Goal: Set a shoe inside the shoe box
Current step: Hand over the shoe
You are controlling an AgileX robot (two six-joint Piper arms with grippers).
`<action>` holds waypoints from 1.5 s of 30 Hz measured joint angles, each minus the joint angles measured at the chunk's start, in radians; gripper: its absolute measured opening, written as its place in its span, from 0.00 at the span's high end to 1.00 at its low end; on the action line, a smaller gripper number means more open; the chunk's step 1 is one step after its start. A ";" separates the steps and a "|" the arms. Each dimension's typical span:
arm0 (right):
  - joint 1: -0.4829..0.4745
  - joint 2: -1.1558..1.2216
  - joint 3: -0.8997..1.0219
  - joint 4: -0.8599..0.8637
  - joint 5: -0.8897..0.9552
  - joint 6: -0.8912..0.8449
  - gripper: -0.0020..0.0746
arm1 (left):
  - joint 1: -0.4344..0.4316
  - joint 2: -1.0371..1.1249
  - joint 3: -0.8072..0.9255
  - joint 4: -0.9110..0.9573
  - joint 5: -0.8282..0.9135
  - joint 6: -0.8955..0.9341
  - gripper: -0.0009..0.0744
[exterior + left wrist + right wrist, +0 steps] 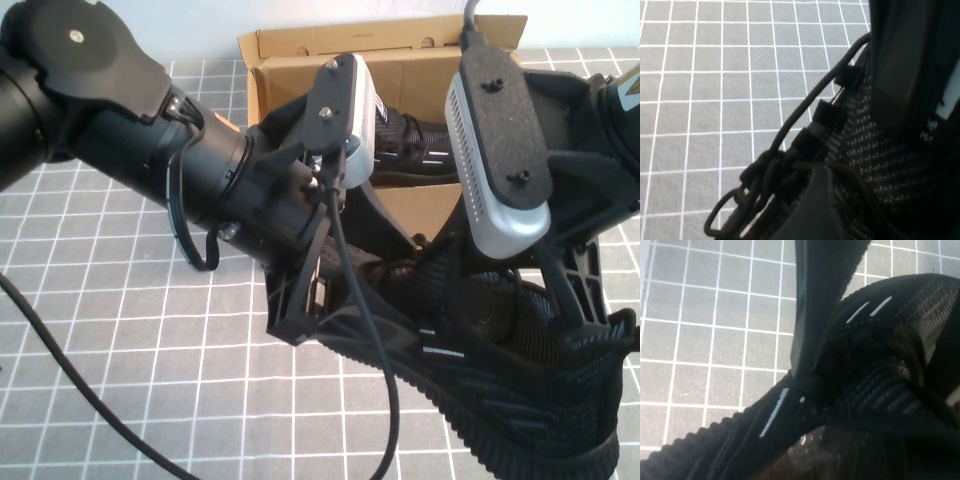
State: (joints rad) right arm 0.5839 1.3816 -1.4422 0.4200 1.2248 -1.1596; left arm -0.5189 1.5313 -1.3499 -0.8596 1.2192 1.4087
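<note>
Right end effector (480,300) clenched on the ribbed black knit shoe (520,390), left end effector (330,290) released beside its laces

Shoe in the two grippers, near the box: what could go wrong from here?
1. The right gripper is shut on the shoe at the collar; the left gripper stands open at the laces. Held by one end, the shoe may swing or slip.
2. The left fingers could snag a lace loop.
3. The box already holds another shoe; this one may jam against it.
</note>
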 joint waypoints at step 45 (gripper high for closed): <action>-0.002 0.007 0.000 0.002 -0.006 0.134 0.93 | -0.002 0.079 0.000 -0.098 0.004 -0.026 0.94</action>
State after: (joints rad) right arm 0.5822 1.3890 -1.4422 0.4223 1.2183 -1.0254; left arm -0.5211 1.6103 -1.3499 -0.9580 1.2231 1.3830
